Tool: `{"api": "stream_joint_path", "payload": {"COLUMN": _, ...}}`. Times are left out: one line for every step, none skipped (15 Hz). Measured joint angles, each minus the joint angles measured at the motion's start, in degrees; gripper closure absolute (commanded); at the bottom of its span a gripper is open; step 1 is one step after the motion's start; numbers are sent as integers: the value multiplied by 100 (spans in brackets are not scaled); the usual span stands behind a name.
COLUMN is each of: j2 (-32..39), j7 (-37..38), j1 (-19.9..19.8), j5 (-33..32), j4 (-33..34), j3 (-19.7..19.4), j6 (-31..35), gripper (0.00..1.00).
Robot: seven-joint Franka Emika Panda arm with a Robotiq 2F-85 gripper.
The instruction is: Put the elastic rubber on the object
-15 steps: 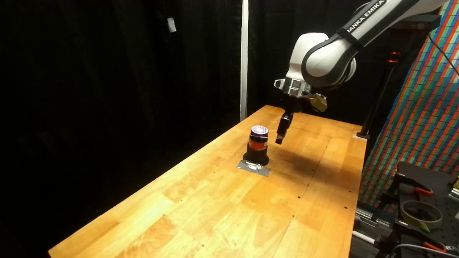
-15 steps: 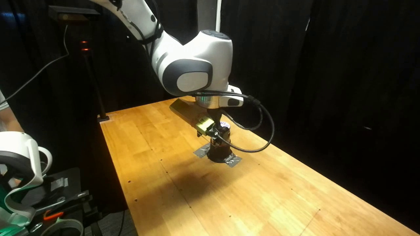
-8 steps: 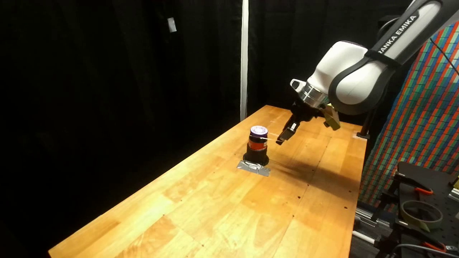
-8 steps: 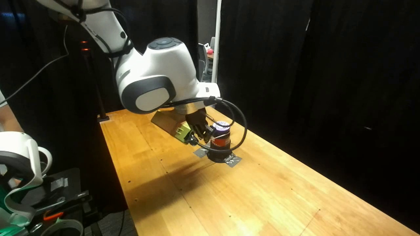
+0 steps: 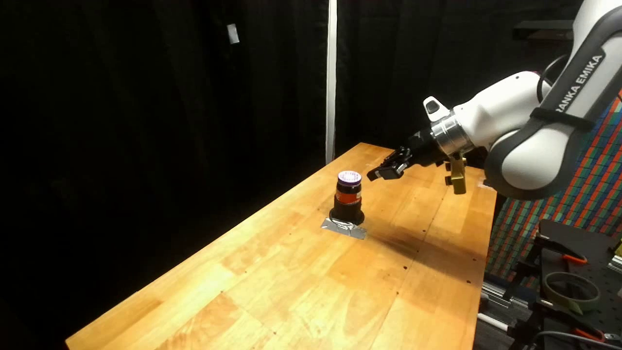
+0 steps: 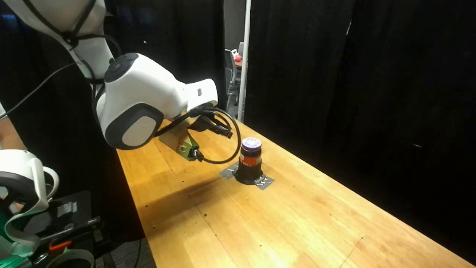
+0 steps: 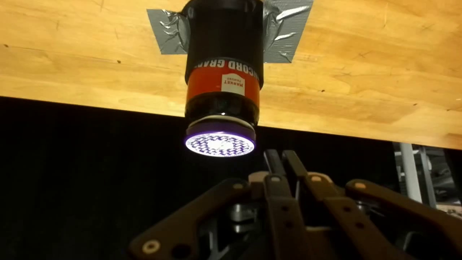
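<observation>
The object is a dark jar (image 5: 348, 198) with an orange-red label and a purple-rimmed lid. It stands upright in a black base on the wooden table, also seen in an exterior view as the jar (image 6: 250, 160). In the wrist view the elastic rubber (image 7: 231, 118) shows as a pale band around the jar (image 7: 223, 77), just beneath the lid. My gripper (image 7: 279, 154) is shut, its fingertips close together with nothing visible between them. It stands apart from the jar, beside and slightly above lid height (image 5: 372, 176). The band's far side is hidden.
Grey tape (image 7: 290, 27) fixes the black base to the table (image 6: 297, 216). A cable (image 6: 238, 145) loops out from my wrist near the jar. Beside the table are a black shelf with a tape roll (image 5: 571, 291) and a white headset-like thing (image 6: 28, 186).
My gripper has drawn back from the jar, tilted towards level and shut. Half a second ago a pale strand stretched from jar to fingertips; now the band is around the jar alone.
</observation>
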Motion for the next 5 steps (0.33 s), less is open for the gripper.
{"api": "stream_joint_path", "payload": {"j2": 86, "j7": 152, "j1": 210, "j5": -202, "j4": -120, "j3": -275, "j6": 383, "gripper": 90}}
{"api": "stream_joint_path", "payload": {"j2": 187, "j7": 239, "j1": 391, "j5": -327, "j4": -229, "j3": -511, "j6": 722, "gripper": 65}}
{"api": "stream_joint_path", "payload": {"j2": 296, "j7": 292, "j1": 544, "j5": -410, "j4": -317, "j3": -713, "j6": 1019, "gripper": 64}}
{"api": "stream_joint_path", "payload": {"j2": 400, "j7": 346, "j1": 677, "j5": -436, "j4": -382, "j3": -883, "j6": 1191, "gripper": 83}}
{"api": "stream_joint_path", "payload": {"j2": 465, "j7": 452, "j1": 757, "j5": -467, "j4": -427, "j3": -989, "j6": 1167, "gripper": 76}}
